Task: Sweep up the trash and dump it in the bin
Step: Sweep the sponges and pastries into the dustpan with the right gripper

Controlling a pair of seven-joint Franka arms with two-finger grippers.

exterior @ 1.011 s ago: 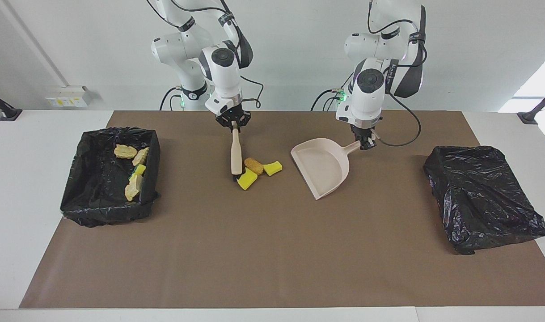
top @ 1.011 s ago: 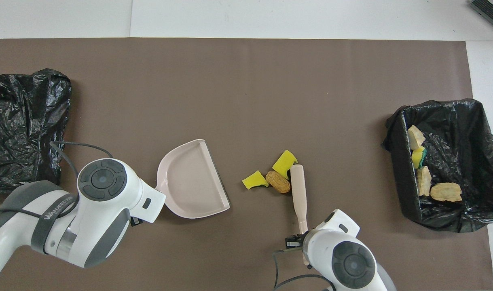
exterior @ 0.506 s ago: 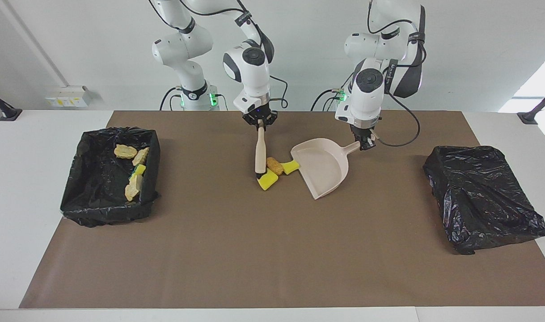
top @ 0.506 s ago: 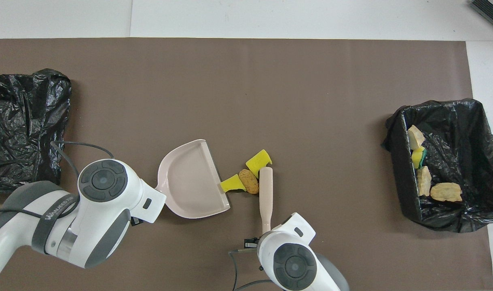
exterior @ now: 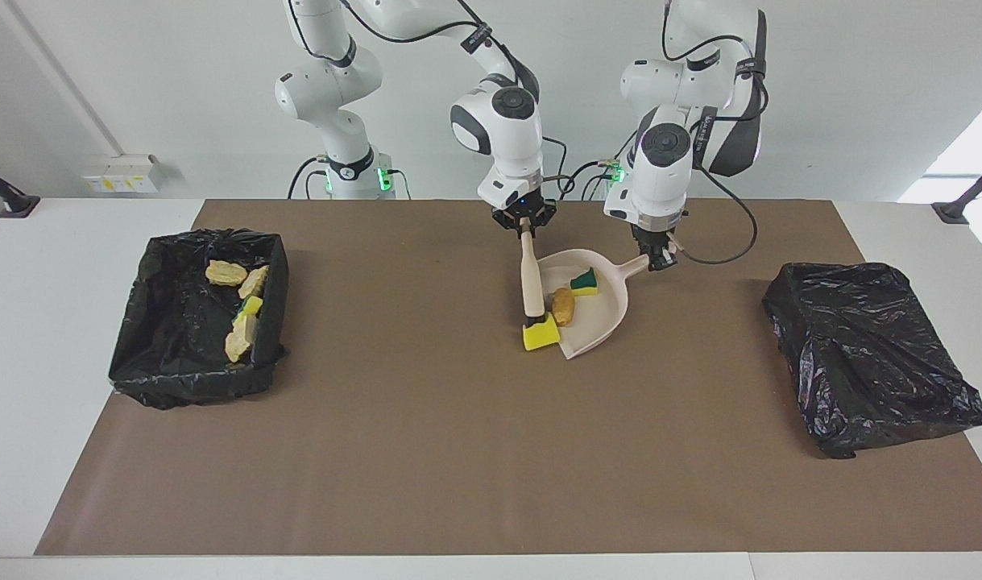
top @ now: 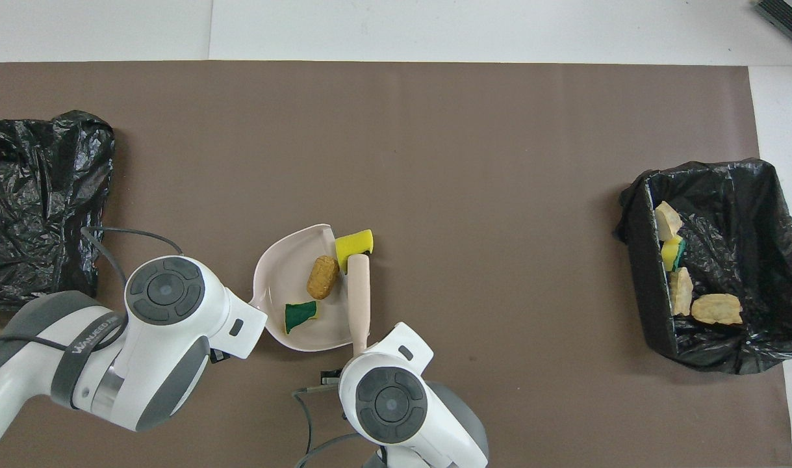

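My left gripper [exterior: 660,260] is shut on the handle of the beige dustpan [exterior: 599,326], which lies on the brown mat. In the pan lie two pieces of trash: a brown bread roll [exterior: 564,306] [top: 322,277] and a green-faced sponge chunk [exterior: 585,280] [top: 299,314]. A yellow sponge chunk [exterior: 540,334] [top: 354,242] sits at the corner of the pan's lip, against the brush head. My right gripper [exterior: 524,229] is shut on the handle of the beige hand brush [exterior: 529,278] [top: 358,296], which stands along the pan's mouth. The overhead view hides both grippers under their wrists.
The black-lined bin [exterior: 188,383] [top: 642,273] at the right arm's end of the table holds several yellow and golden-brown pieces. A black-bagged box [exterior: 869,354] [top: 38,201] stands at the left arm's end. The brown mat [exterior: 458,451] covers the table's middle.
My right arm has swept the brush and three trash pieces toward the left arm's end, into the dustpan's mouth. The roll and one sponge are now in the pan. The dustpan stayed put.
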